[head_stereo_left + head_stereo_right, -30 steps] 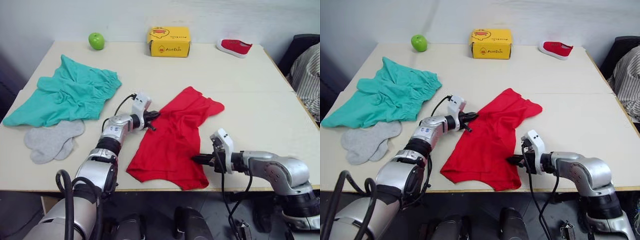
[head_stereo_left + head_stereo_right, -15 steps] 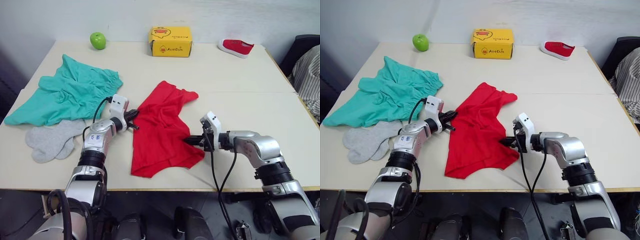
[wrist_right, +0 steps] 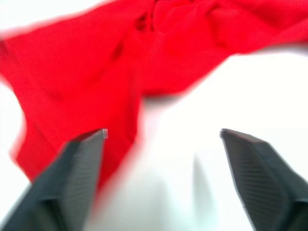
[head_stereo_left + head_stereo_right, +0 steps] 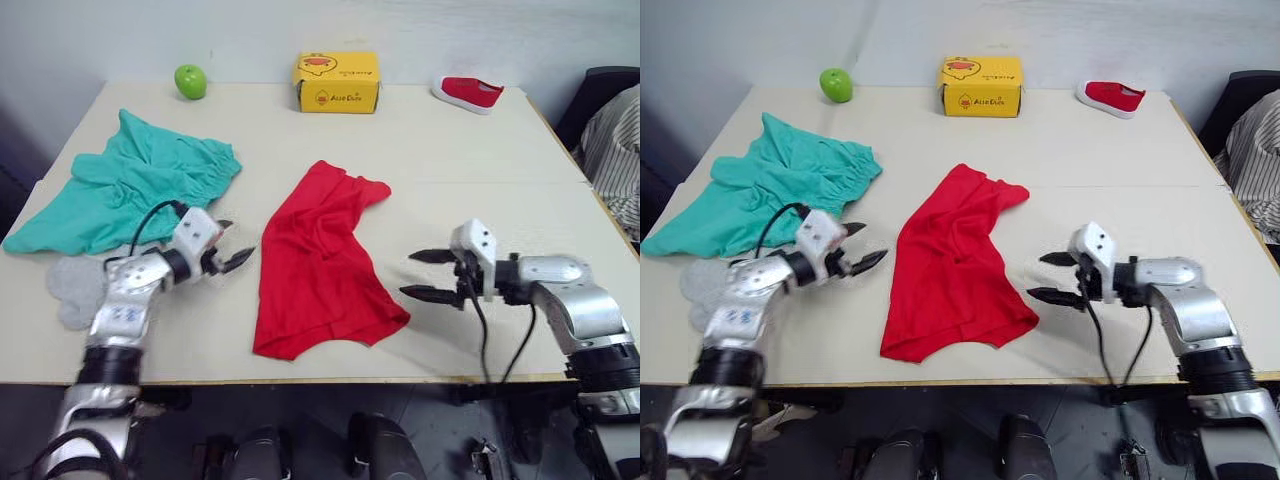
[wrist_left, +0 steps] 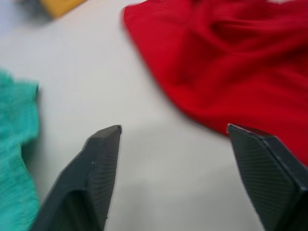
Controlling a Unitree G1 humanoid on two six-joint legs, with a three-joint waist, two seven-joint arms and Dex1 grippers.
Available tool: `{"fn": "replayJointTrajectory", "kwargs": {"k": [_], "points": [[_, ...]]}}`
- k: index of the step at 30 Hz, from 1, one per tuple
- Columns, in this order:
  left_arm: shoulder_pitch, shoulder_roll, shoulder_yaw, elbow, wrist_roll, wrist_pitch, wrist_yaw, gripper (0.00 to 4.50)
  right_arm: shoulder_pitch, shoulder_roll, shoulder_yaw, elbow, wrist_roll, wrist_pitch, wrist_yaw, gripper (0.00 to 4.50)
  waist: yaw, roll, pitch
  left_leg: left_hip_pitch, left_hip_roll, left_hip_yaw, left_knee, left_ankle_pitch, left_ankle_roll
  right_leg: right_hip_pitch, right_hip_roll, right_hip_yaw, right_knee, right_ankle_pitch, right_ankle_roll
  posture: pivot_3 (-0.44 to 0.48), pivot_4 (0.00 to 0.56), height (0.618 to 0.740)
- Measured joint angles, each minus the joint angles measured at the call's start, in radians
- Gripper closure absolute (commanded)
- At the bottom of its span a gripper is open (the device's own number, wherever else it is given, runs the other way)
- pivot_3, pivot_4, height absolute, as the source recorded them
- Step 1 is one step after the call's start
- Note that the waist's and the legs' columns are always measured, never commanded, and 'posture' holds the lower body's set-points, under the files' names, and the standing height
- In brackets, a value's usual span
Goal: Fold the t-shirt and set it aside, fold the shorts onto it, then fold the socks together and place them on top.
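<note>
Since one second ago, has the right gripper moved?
Yes. The right gripper let go of the t-shirt and drew back to the robot's right, away from the shirt.

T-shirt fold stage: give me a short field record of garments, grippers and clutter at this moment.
t-shirt: lies loosely folded at mid-table, held by neither gripper
shorts: spread out, far left
socks: near the front left edge, partly behind the left arm
left gripper: open, left of the t-shirt
right gripper: open, right of the t-shirt
clutter: apple, yellow box, shoe along the far edge

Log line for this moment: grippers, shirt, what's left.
left gripper: open, empty | right gripper: open, empty | t-shirt: part-folded, flat between them | shorts, socks: unfolded, table left
</note>
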State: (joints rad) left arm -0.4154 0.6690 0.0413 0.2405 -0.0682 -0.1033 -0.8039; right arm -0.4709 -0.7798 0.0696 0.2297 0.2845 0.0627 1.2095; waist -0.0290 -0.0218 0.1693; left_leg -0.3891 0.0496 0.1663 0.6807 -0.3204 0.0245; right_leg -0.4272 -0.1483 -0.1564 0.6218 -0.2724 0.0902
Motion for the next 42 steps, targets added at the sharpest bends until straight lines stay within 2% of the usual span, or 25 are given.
{"fn": "replayJointTrajectory", "kwargs": {"k": [5, 8, 11, 17, 23, 28, 31, 41, 42], "points": [[0.07, 0.112, -0.051, 0.037, 0.081, -0.377, -0.08, 0.01, -0.039, 0.009, 0.023, 0.309, -0.133, -0.554, 0.086, 0.0, 0.001, 0.008, 0.005, 0.001, 0.0, 0.001, 0.001, 0.0, 0.001, 0.0, -0.001, 0.001, -0.001, 0.0, 0.0, 0.0, 0.15, 0.74], [0.057, 0.137, -0.076, 0.111, 0.135, -0.551, -0.08, 0.01, -0.106, 0.048, 0.046, 0.464, -0.185, -0.808, 0.095, 0.0, -0.002, 0.01, 0.006, 0.003, 0.0, 0.003, 0.001, 0.001, 0.001, 0.001, -0.001, 0.002, 0.002, 0.0, 0.0, 0.0, 0.15, 0.74], [0.011, 0.144, -0.109, 0.18, 0.174, -0.69, -0.077, 0.01, -0.175, 0.095, 0.073, 0.558, -0.229, -0.975, 0.085, 0.0, -0.005, 0.01, 0.006, 0.005, 0.001, 0.004, 0.001, 0.001, 0.001, 0.002, -0.001, 0.003, 0.004, 0.0, 0.0, 0.0, 0.15, 0.74], [-0.05, 0.142, -0.19, 0.265, 0.181, -0.89, -0.091, 0.01, -0.259, 0.2, 0.144, 0.643, -0.278, -1.164, 0.055, 0.0, -0.008, 0.011, 0.005, 0.007, 0.001, 0.006, 0.0, 0.001, 0.001, 0.002, 0.0, 0.005, 0.005, 0.0, 0.0, 0.0, 0.15, 0.74], [-0.102, 0.11, -0.255, 0.329, 0.196, -0.994, -0.083, 0.01, -0.293, 0.218, 0.193, 0.702, -0.311, -1.249, 0.014, 0.0, -0.005, 0.012, 0.005, 0.021, 0.002, 0.006, -0.003, -0.001, 0.002, 0.016, 0.0, 0.005, 0.001, 0.0, 0.0, 0.0, 0.15, 0.74], [-0.156, 0.076, -0.283, 0.378, 0.255, -1.052, -0.051, 0.01, -0.303, 0.218, 0.214, 0.726, -0.329, -1.288, -0.021, 0.0, 0.001, 0.014, 0.004, 0.021, 0.002, 0.005, -0.002, -0.001, 0.003, 0.016, -0.001, 0.005, 0.001, 0.0, 0.0, 0.0, 0.15, 0.74], [-0.198, 0.051, -0.313, 0.413, 0.303, -1.09, -0.031, 0.68, -0.306, 0.217, 0.237, 0.728, -0.335, -1.303, -0.026, 0.64, 0.003, 0.017, 0.002, 0.021, 0.001, 0.005, -0.001, -0.002, 0.003, 0.017, -0.001, 0.005, 0.002, 0.0, 0.0, 0.0, 0.15, 0.74], [-0.288, 0.001, -0.439, 0.523, 0.336, -1.159, -0.032, 4.11, -0.305, 0.215, 0.305, 0.729, -0.361, -1.308, -0.028, 4.33, 0.002, 0.017, 0.002, 0.02, 0.001, 0.005, 0.0, -0.002, 0.004, 0.017, -0.001, 0.005, 0.002, 0.0, 0.0, 0.0, 0.15, 0.74], [-0.3, 0.0, -0.448, 0.525, 0.333, -1.163, -0.038, 4.4, -0.305, 0.215, 0.31, 0.729, -0.364, -1.306, -0.033, 4.5, 0.002, 0.017, 0.002, 0.02, 0.001, 0.005, 0.0, -0.002, 0.004, 0.017, -0.001, 0.005, 0.002, 0.0, 0.0, 0.0, 0.15, 0.74]]}}
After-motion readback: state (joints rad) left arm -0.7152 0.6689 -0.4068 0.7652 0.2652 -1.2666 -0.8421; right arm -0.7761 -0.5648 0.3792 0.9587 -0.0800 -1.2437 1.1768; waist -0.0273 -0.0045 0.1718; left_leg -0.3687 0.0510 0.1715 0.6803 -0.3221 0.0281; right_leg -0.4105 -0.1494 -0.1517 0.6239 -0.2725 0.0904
